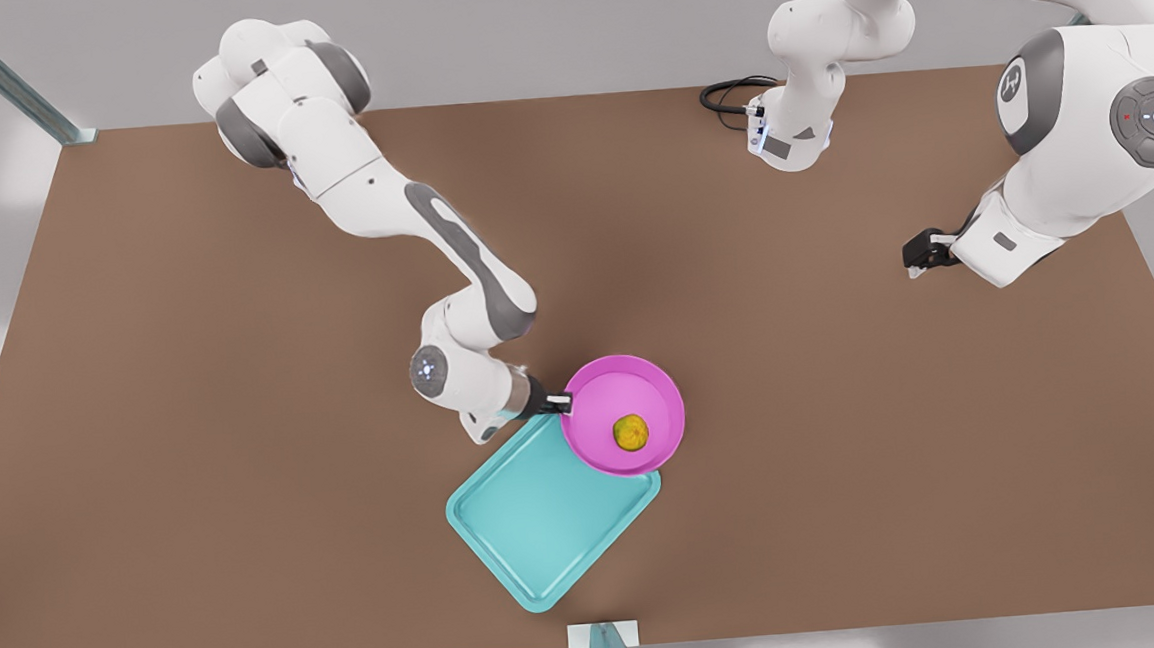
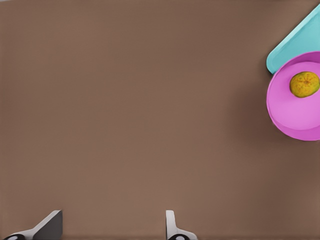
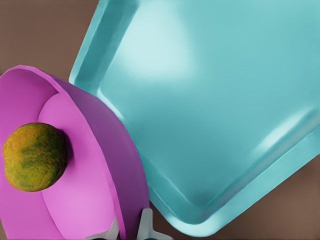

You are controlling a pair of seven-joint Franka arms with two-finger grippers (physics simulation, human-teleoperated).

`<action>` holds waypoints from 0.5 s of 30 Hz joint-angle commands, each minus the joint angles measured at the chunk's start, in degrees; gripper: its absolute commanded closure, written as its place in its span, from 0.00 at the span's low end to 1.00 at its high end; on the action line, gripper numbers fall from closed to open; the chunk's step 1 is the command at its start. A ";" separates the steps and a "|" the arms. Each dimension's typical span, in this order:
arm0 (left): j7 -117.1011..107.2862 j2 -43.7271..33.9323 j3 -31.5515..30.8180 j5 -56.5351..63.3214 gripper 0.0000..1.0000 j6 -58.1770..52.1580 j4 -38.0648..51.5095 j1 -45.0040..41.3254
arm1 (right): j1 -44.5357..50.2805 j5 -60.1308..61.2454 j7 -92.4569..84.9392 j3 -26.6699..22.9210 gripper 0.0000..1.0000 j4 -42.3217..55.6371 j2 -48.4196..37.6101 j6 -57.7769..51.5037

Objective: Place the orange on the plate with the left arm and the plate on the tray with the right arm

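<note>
Nearest the front view's camera lay the teal tray (image 1: 549,516), bare inside, with the pink plate (image 1: 597,403) overlapping its far corner and mostly over the table (image 1: 193,438); the orange (image 1: 631,433) sat in the plate, so the first half looked done and the second under way. The right gripper (image 1: 560,401) was clamped on the plate's rim, while the left gripper (image 1: 918,253) waited well apart. From the left wrist, its fingers (image 2: 171,225) stood apart over bare table. From the right wrist, fingertips (image 3: 146,222) pinched the rim beside the tray's lip.
</note>
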 commanded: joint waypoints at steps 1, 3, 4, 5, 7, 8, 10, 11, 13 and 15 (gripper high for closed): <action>0.07 -0.06 -0.01 0.10 0.00 0.03 -0.02 0.00 | -1.17 -0.51 0.17 0.00 0.79 0.06 -0.10 -0.34; 0.07 -0.06 -0.01 0.01 0.00 0.03 -0.02 0.00 | -3.28 -0.60 -0.88 0.00 0.79 0.06 0.07 -0.34; 0.07 0.02 -0.01 0.01 0.00 0.03 -0.02 0.00 | -4.34 -0.60 -1.76 0.00 0.79 0.06 0.25 -0.34; 0.07 0.02 -0.01 0.01 0.00 0.03 -0.10 0.00 | -4.95 -0.60 -2.11 0.00 0.79 0.23 0.33 -0.34; 0.07 0.02 0.08 0.10 0.00 0.03 -0.02 0.00 | -6.44 -0.68 -2.64 0.00 0.79 0.93 0.60 -0.25; 0.07 0.02 0.08 0.10 0.00 0.03 -0.10 0.00 | -7.24 -0.68 -3.78 0.00 0.79 1.72 1.30 -0.34; 0.07 0.02 0.17 0.10 0.00 0.11 -0.02 0.00 | -7.33 -0.68 -3.70 -0.08 0.79 6.64 5.08 -0.25; 0.07 0.02 0.17 0.10 0.00 0.11 -0.02 0.00 | -7.50 -0.77 -3.78 -0.08 0.79 6.91 5.43 -0.25; -0.01 0.20 0.34 0.10 0.00 0.38 0.07 0.00 | -8.47 -0.77 -3.78 -0.08 0.79 6.82 5.87 -0.25; -0.02 0.38 0.34 0.89 0.00 0.20 0.25 0.08 | -9.00 -0.68 -3.78 -0.08 0.79 6.74 6.22 -0.25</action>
